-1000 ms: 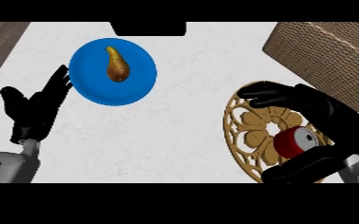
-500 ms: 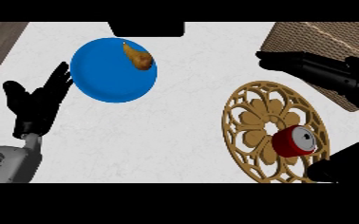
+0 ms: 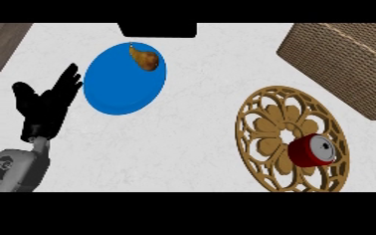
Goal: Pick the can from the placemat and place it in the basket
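Observation:
A red can (image 3: 313, 151) with a silver top lies on the lower right part of the round tan lattice placemat (image 3: 273, 113). The woven brown basket (image 3: 334, 62) stands at the upper right, beyond the placemat. My left hand (image 3: 46, 107) rests open at the left edge, fingers up, apart from everything. My right hand does not show in the head view.
A blue plate (image 3: 121, 89) sits at the upper left of the white counter with a brown pear (image 3: 145, 59) near its far rim. A dark block (image 3: 158, 29) lies at the counter's back edge. A dark strip shows at the top left corner.
My right hand was around the can, then rose toward the basket without it and has left the view. The can stays on the placemat. The pear has slid toward the plate's far rim.

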You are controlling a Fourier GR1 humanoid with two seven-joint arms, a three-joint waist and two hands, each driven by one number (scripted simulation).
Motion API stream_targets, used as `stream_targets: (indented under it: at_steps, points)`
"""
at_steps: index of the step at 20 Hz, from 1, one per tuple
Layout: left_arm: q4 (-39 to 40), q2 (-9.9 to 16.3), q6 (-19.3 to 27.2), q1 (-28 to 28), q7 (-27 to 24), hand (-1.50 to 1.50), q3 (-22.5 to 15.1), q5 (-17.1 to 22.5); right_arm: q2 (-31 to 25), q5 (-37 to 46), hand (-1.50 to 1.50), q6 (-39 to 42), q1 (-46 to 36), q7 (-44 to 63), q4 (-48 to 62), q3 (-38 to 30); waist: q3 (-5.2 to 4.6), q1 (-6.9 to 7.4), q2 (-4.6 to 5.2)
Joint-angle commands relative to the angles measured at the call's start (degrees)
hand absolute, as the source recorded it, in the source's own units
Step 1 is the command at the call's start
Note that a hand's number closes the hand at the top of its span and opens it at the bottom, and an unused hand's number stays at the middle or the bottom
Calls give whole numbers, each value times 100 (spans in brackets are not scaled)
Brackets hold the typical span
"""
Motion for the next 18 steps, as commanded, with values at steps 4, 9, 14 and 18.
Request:
stream_targets:
  at_steps: [4,9,14,18]
  points:
    - [-129,110,-116,-66,197,0,159,-19,-602,-1293,-150,1509,-735,313,1239,-11,10,41,4]
    - [216,-84,-250,44,-175,0,298,-73,-859,-1663,-150,1828,276,-442,1331,-822,24,-113,-1]
    - [-5,-215,-212,277,-220,0,337,-212,-637,-1254,-150,1642,1038,-905,1215,-1740,28,-106,-10]
    - [-212,-19,-403,273,121,0,547,-58,-39,-455,-150,1865,2236,-1557,629,-2331,35,-152,-13]
